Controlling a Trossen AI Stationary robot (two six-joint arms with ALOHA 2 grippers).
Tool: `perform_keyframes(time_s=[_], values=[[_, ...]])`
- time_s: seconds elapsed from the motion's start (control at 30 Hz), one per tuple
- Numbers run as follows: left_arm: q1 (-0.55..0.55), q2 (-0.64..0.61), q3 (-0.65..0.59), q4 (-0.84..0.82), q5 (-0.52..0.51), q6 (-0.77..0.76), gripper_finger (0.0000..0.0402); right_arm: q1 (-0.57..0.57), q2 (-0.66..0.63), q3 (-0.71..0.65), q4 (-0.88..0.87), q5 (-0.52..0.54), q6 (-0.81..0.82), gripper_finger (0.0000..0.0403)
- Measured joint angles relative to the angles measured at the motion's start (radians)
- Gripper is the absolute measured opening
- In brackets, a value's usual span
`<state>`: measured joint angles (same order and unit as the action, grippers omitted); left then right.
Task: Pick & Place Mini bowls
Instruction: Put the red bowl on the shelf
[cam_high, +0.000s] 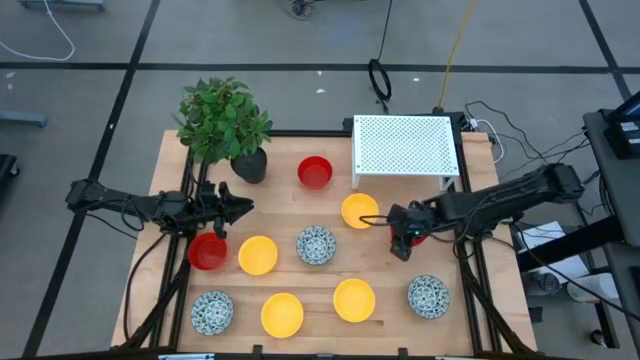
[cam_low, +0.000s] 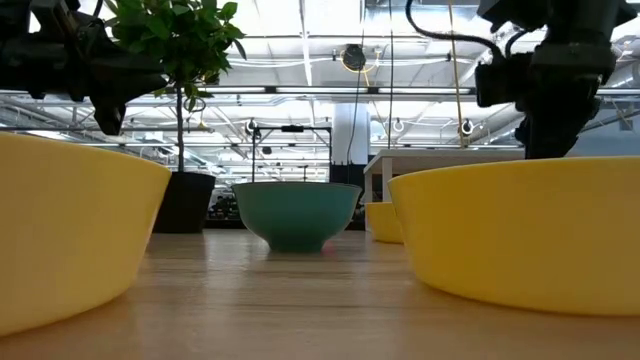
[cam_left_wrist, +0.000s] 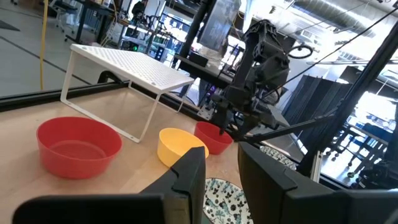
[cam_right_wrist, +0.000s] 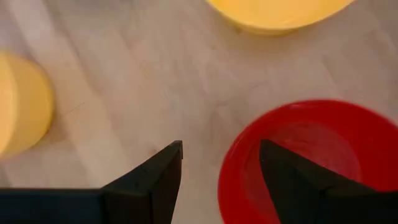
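Note:
Ten mini bowls sit upright on the wooden table (cam_high: 480, 300): red, yellow and speckled white. My right gripper (cam_high: 402, 240) (cam_right_wrist: 217, 152) is open and points down over a red bowl (cam_right_wrist: 311, 143) (cam_left_wrist: 214, 138) right of the table's middle. One finger is above the bowl's inside and the other is outside its rim (cam_right_wrist: 229, 168). I cannot tell whether they touch. My left gripper (cam_high: 240, 207) (cam_left_wrist: 222, 158) is open and holds nothing. It hovers level near the plant pot (cam_high: 249, 165), above another red bowl (cam_high: 207, 251).
A white perforated rack (cam_high: 405, 145) stands at the far right, with a yellow bowl (cam_high: 359, 210) just before it and a red bowl (cam_high: 314, 171) to its left. Speckled bowls (cam_high: 316, 245) (cam_high: 428, 296) and yellow bowls (cam_high: 354, 300) (cam_high: 282, 314) fill the near half.

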<state>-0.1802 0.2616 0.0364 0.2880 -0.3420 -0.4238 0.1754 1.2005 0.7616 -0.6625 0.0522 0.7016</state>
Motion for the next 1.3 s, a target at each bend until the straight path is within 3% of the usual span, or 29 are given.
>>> perform_keyframes(time_s=[0.27, 0.63, 0.83, 1.07, 1.3], values=[[0.000, 0.000, 0.000, 0.000, 0.000, 0.000, 0.0097, -0.001, 0.102, 0.000, -0.029, 0.084, 0.046, 0.0201], [0.000, 0.000, 0.000, 0.000, 0.000, 0.000, 0.0097, 0.001, 0.207, -0.001, -0.039, 0.078, 0.025, 0.0188], [0.000, 0.000, 0.000, 0.000, 0.000, 0.000, 0.0097, 0.003, 0.205, -0.001, -0.051, 0.072, 0.027, 0.0134], [0.000, 0.000, 0.000, 0.000, 0.000, 0.000, 0.0097, 0.004, 0.170, 0.000, -0.061, -0.017, 0.023, 0.0015], [0.000, 0.000, 0.000, 0.000, 0.000, 0.000, 0.0097, 0.030, 0.045, 0.052, -0.083, -0.032, -0.019, 0.0002]])
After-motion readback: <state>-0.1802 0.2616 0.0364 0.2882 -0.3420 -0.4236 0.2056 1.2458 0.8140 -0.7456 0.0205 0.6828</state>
